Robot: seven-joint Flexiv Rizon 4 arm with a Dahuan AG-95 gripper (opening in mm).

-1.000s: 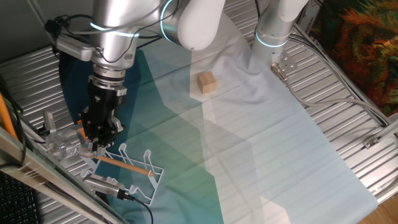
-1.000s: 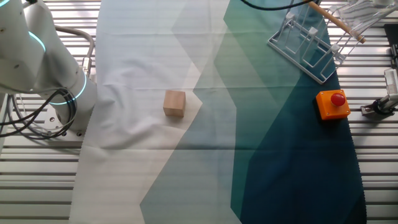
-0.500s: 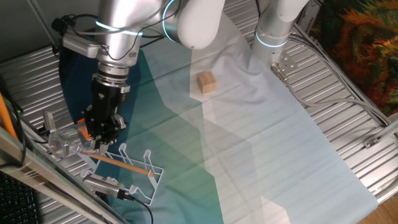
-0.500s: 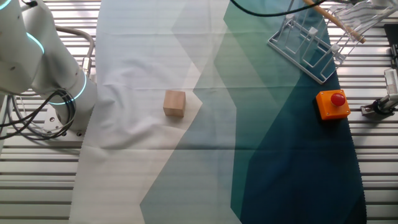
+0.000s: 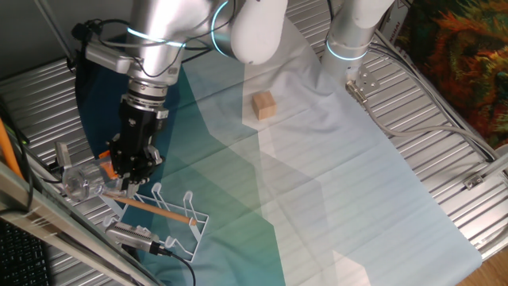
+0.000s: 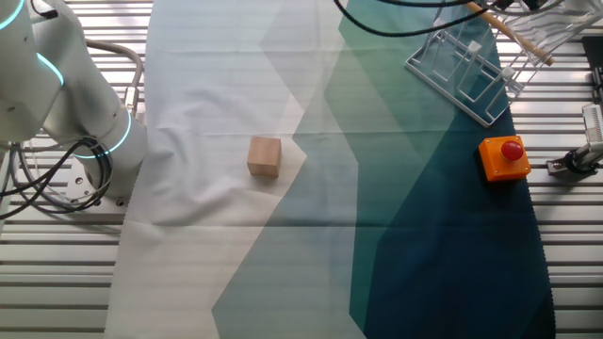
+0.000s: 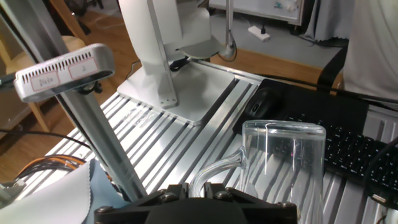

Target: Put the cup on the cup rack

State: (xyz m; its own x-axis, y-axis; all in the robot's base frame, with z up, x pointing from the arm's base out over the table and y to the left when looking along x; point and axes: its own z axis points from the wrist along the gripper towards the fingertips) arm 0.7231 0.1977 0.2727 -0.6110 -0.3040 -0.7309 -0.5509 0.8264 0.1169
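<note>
The cup [image 7: 283,163] is a clear tumbler with a thin curved handle [image 7: 214,173]. In the hand view it fills the lower right, and the handle runs down between my fingers. My gripper [image 7: 194,188] is shut on that handle. In one fixed view my gripper [image 5: 127,171] hangs low at the table's left edge, holding the cup [image 5: 77,181] out to its left. The cup rack [image 5: 168,216] is white wire with a wooden rod [image 5: 151,208] across it, just below and right of the gripper. In the other fixed view the rack [image 6: 466,64] sits at the top right.
An orange block with a red button [image 6: 504,157] [image 5: 105,165] stands near the rack and shows behind my gripper. A tan wooden cube [image 5: 264,105] lies mid-cloth. My own base [image 5: 349,40] stands at the back. A camera on a slanted pole [image 7: 65,71] is close to the cup.
The arm's wrist has barely moved. The gripper stays shut on the cup beside the rack.
</note>
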